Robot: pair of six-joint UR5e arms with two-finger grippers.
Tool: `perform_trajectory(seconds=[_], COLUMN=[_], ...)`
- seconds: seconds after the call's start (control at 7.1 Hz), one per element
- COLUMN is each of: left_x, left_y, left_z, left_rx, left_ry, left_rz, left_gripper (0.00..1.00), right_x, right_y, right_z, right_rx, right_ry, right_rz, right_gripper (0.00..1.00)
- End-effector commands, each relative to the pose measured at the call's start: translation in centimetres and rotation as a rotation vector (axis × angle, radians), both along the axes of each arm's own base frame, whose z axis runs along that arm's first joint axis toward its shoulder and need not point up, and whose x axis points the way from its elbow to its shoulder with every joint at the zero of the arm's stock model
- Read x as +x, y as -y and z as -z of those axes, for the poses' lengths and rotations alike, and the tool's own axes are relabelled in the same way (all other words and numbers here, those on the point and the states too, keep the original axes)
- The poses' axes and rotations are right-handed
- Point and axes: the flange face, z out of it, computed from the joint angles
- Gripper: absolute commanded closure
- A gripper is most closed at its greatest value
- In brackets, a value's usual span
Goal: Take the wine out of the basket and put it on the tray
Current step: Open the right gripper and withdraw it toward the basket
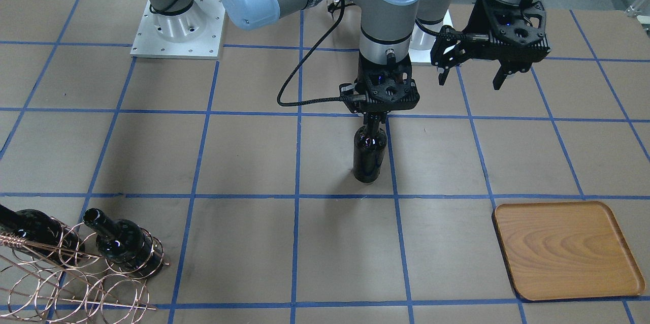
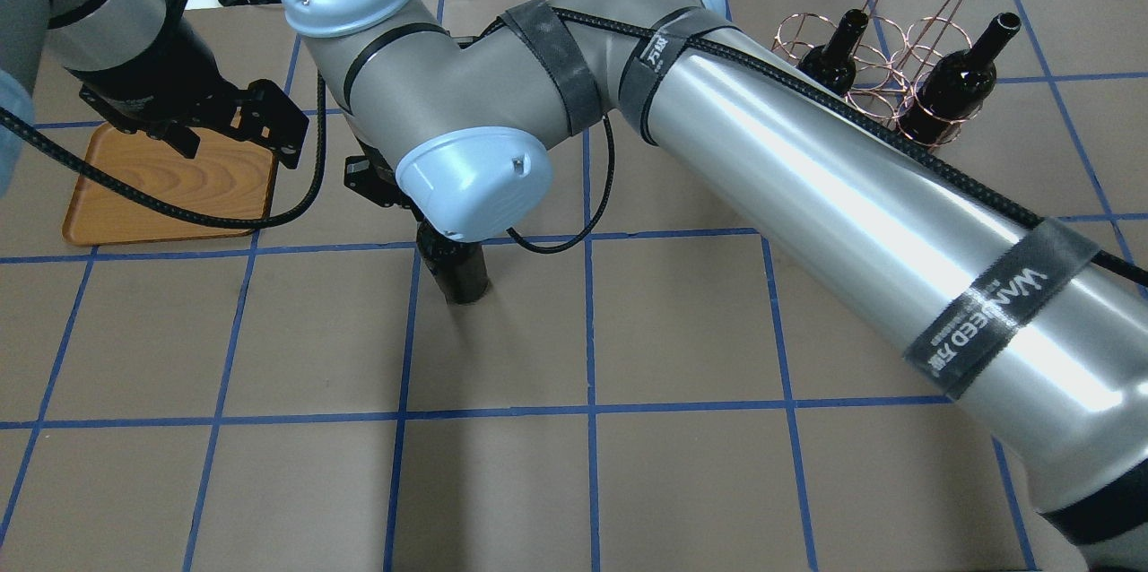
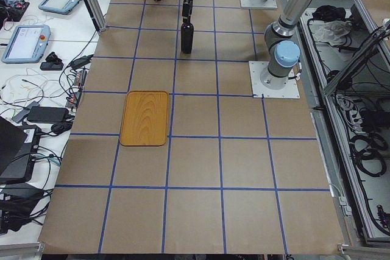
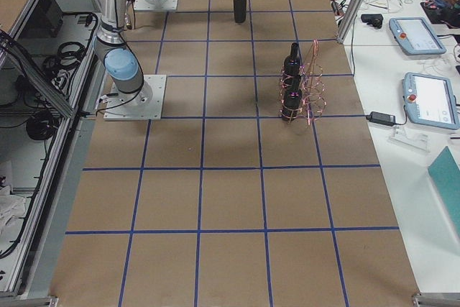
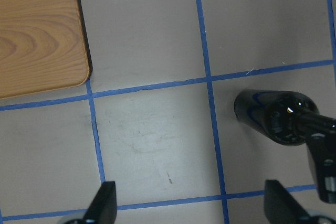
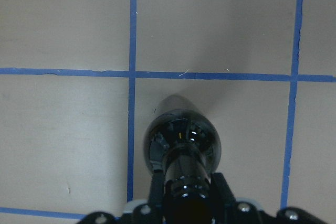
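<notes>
My right gripper (image 1: 374,120) is shut on the neck of an upright wine bottle (image 1: 369,151) at mid-table; I cannot tell whether its base touches the table. The bottle also shows in the right wrist view (image 6: 181,142) and the left wrist view (image 5: 275,116). My left gripper (image 1: 471,81) is open and empty, hovering between the bottle and the wooden tray (image 1: 566,250). Its fingertips (image 5: 107,198) frame bare table. The tray (image 2: 170,186) has nothing on it. The copper wire basket (image 1: 76,273) holds two more bottles (image 1: 124,243).
The table is brown with a blue tape grid. The basket (image 2: 897,61) stands at the far right in the overhead view, the tray at the far left. My right arm's long link (image 2: 852,195) crosses over the table. Operator desks line the far edge (image 3: 36,41).
</notes>
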Motion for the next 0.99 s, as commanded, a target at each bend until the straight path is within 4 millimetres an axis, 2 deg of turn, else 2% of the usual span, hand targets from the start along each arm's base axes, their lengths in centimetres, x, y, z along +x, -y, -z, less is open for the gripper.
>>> perform_trajectory(seconds=[0.0,0.14,0.42,0.56,0.7,0.85], left_x=[0.0,0.0,-0.2,-0.3,-0.5,-0.5], left_y=[-0.1,-0.1,-0.5,-0.8,-0.6,-0.4], left_z=[0.0,0.0,-0.2,0.0,0.0,0.2], left_rx=[-0.001,-0.001,0.002,0.03,0.042,0.046], left_ry=[0.0,0.0,-0.002,-0.008,-0.017,-0.019], left_rz=[0.0,0.0,-0.018,-0.027,-0.086,-0.107], left_gripper=[0.0,0.0,0.0,0.0,0.0,0.0], right_x=[0.0,-0.1,-0.7,-1.6,-4.0,-7.8], right_y=[-0.1,-0.1,0.0,0.0,0.9,2.3], right_z=[-0.5,-0.5,-2.3,-3.1,-4.6,-6.5], right_rx=[0.004,0.004,-0.024,-0.027,-0.046,-0.053], right_ry=[0.011,0.011,0.02,0.008,-0.019,-0.032], right_rz=[0.049,0.053,0.055,0.047,-0.009,-0.005], right_gripper=[0.19,0.12,0.09,0.08,0.05,0.01])
